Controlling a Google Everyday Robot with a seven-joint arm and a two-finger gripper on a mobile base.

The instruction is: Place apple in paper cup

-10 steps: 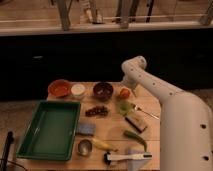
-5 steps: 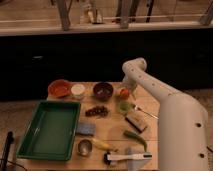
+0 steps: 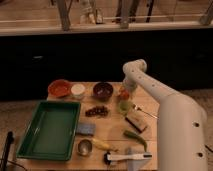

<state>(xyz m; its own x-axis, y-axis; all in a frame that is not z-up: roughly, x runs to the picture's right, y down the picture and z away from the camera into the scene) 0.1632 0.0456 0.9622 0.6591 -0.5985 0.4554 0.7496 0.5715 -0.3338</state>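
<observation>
The apple (image 3: 123, 94) is a small red-orange fruit on the wooden table, right of the dark bowl. My gripper (image 3: 125, 88) hangs from the white arm, directly over the apple and at its top, partly hiding it. The paper cup (image 3: 78, 90) is a small white cup at the back left of the table, between the orange bowl and the dark bowl, well to the left of the gripper.
On the table are an orange bowl (image 3: 59, 88), a dark bowl (image 3: 103, 90), a pale green fruit (image 3: 124, 106), dark grapes (image 3: 97, 111), a green tray (image 3: 50, 127), a metal cup (image 3: 84, 146), a banana (image 3: 103, 145), a fork (image 3: 143, 111) and a white brush (image 3: 127, 157).
The arm has shifted only slightly near the apple. The apple and the paper cup have stayed where they were.
</observation>
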